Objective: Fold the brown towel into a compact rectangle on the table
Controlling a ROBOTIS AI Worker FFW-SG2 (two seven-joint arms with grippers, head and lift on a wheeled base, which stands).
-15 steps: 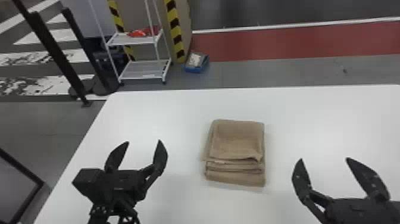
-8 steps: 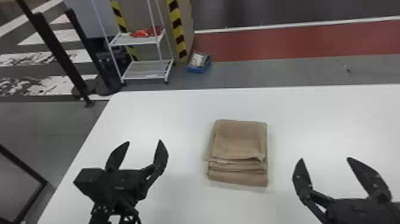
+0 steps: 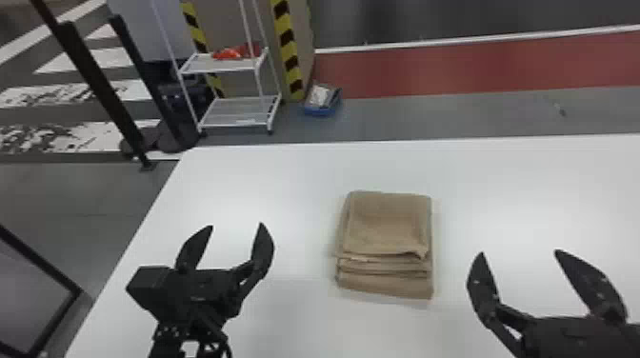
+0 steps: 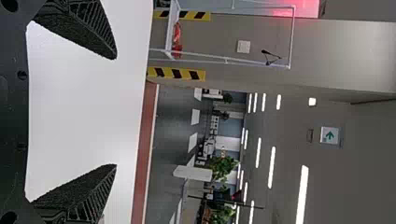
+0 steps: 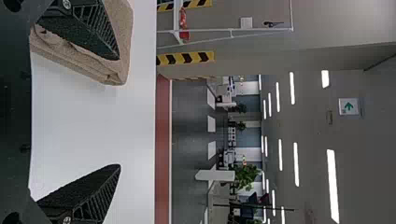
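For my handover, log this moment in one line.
towel: folded, on table | left end effector: open, empty | right end effector: open, empty

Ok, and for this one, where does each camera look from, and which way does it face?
Head view: on the head, facing forward and down at the table and folded towel; left gripper and right gripper show.
Left wrist view: on the left wrist, facing out past its open fingers over the table into the room.
Right wrist view: on the right wrist, facing likewise past its open fingers.
Shared: head and right wrist views both show the towel.
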